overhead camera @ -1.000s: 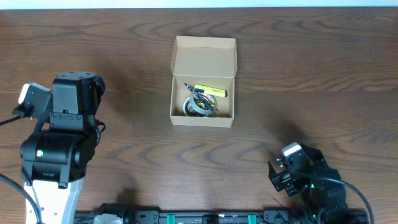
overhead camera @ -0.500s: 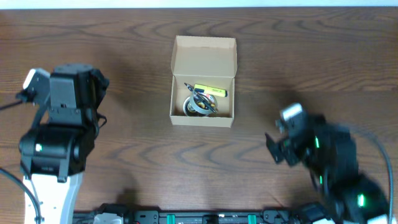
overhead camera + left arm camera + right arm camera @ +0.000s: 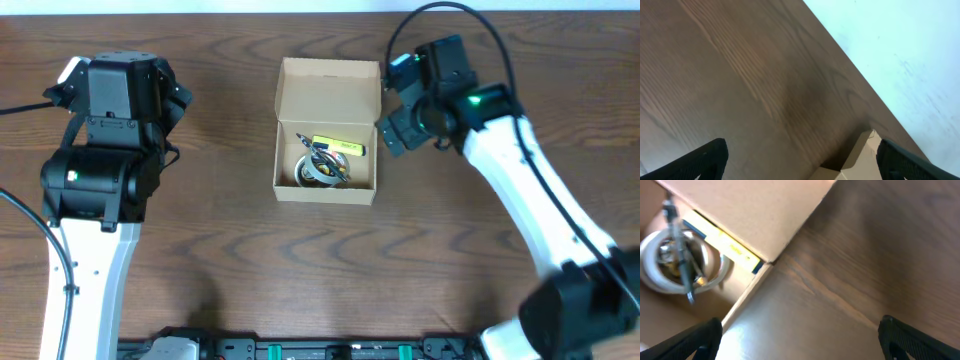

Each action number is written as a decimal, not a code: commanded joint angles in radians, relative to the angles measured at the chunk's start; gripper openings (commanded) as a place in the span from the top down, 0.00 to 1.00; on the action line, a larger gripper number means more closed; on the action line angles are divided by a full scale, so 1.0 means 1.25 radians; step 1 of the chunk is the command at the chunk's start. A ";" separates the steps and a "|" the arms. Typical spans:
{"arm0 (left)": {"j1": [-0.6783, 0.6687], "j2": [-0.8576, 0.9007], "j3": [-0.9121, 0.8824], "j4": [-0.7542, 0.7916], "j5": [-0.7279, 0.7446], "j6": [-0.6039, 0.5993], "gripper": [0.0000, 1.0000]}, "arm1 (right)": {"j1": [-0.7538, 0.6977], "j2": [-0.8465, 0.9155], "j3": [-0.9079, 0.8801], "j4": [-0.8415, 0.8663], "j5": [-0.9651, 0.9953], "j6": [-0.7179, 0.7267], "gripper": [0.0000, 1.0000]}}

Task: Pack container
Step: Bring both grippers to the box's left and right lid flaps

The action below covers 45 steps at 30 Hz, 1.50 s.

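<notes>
The container (image 3: 327, 187) is a tan cardboard box at the table's middle, its lid flap (image 3: 330, 92) hinged open at the back. Inside lie a white tape roll (image 3: 312, 170), a yellow item (image 3: 338, 147) and a dark pen-like piece. My right gripper (image 3: 393, 108) is open and empty, just off the box's right wall. Its wrist view shows the tape roll (image 3: 679, 262), the yellow item (image 3: 727, 247) and the open fingers (image 3: 800, 339). My left gripper (image 3: 172, 100) is open and empty, well left of the box. Its wrist view (image 3: 800, 161) shows a box corner (image 3: 862, 152).
The wooden table (image 3: 220, 240) runs to a pale far edge (image 3: 900, 60). A black rail with green marks (image 3: 330, 350) lies along the near edge. The right arm's white link (image 3: 520, 190) spans the table's right side.
My right arm has swung from the near right corner up to the box's right side. My left arm has moved a little toward the far edge. The box has not moved.
</notes>
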 commanded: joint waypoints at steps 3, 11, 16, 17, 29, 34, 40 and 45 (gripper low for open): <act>-0.002 0.007 0.010 -0.016 0.004 0.014 0.04 | -0.002 0.060 0.015 0.026 -0.001 0.011 0.03; -0.001 0.025 0.010 0.053 0.017 0.022 0.91 | -0.010 0.097 0.015 0.038 0.061 0.028 0.65; -0.001 0.094 0.010 0.186 0.017 0.024 0.94 | -0.020 0.097 0.015 0.047 0.106 0.139 0.99; 0.000 0.115 0.010 0.209 0.019 0.031 0.94 | -0.025 0.097 0.015 0.051 0.106 0.158 0.99; 0.182 0.478 0.010 0.482 0.593 0.112 0.92 | -0.184 0.099 0.015 0.117 -0.165 0.283 0.99; 0.246 0.599 0.010 0.557 0.802 0.025 0.94 | -0.209 0.122 0.012 0.155 -0.214 0.315 0.99; 0.228 0.699 0.010 0.619 0.902 -0.014 0.95 | -0.207 0.228 0.012 0.209 -0.305 0.367 0.99; 0.190 0.721 0.010 0.645 0.920 -0.013 0.94 | -0.207 0.313 0.012 0.288 -0.395 0.407 0.99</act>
